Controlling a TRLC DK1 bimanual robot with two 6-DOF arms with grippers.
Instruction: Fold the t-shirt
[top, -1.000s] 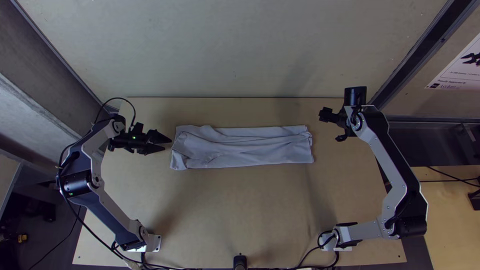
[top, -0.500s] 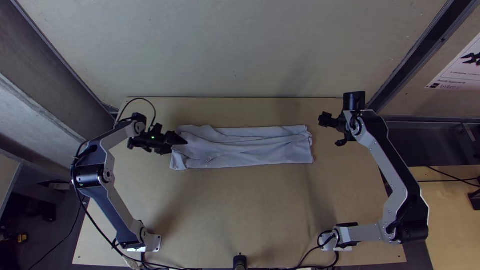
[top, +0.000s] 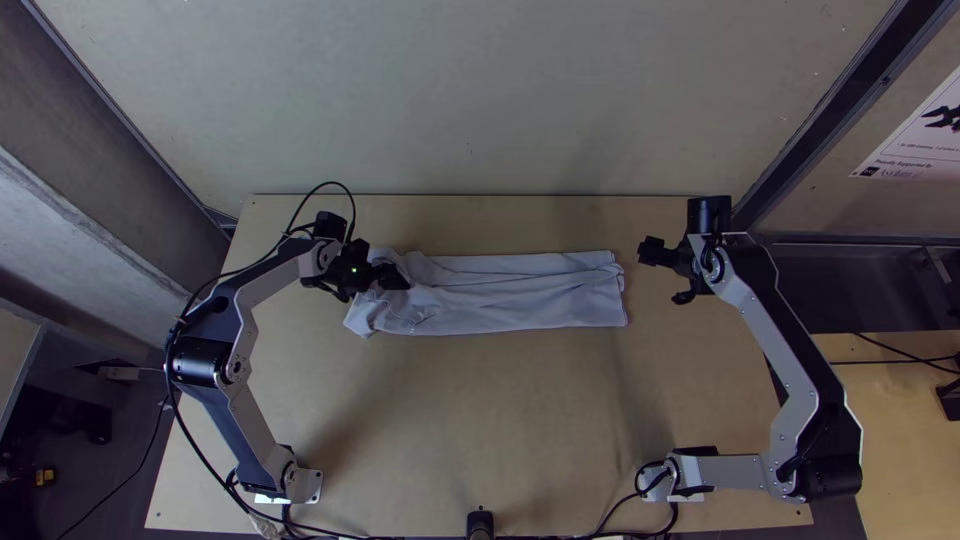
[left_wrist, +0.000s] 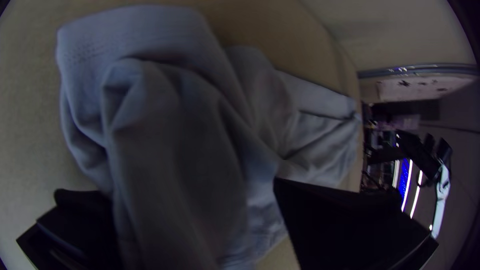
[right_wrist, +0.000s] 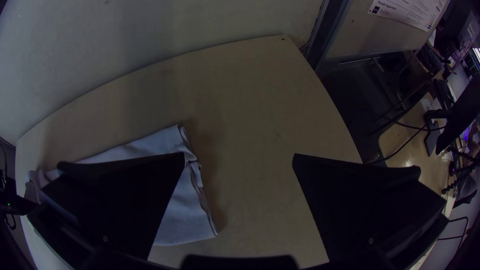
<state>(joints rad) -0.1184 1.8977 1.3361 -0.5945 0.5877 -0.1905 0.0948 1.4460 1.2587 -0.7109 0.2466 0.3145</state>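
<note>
**Left gripper (top: 388, 277) in over the t-shirt's (top: 520, 292) 9 o'clock end, no grip yet**

Top view (12 = away from the bases): left arm (top: 238, 300) swung in toward 3 over the last second, from just off the cloth to on top of it. Shirt is mid-table, a long wrinkled strip running 9 to 3. Its 9 o'clock end has rumpled, with the near corner nudged toward 1; the 3 o'clock end hasn't moved. My read: lining up to lift that end and fold toward 3, and closing on it as is could catch loose layers. Gripper covers part of that end, so contact is hard to call.

Left wrist view: fingers (left_wrist: 345, 220) spread wide, bunched cloth between them, not pinched. Blurry; cloth runs out of frame between the fingers, can't tell how many layers.

Right wrist view: right gripper (right_wrist: 239, 156) released, holding nothing, off the strip's 3 o'clock end. One finger hides part of the shirt. Arm has barely shifted, so probably waiting.
</note>
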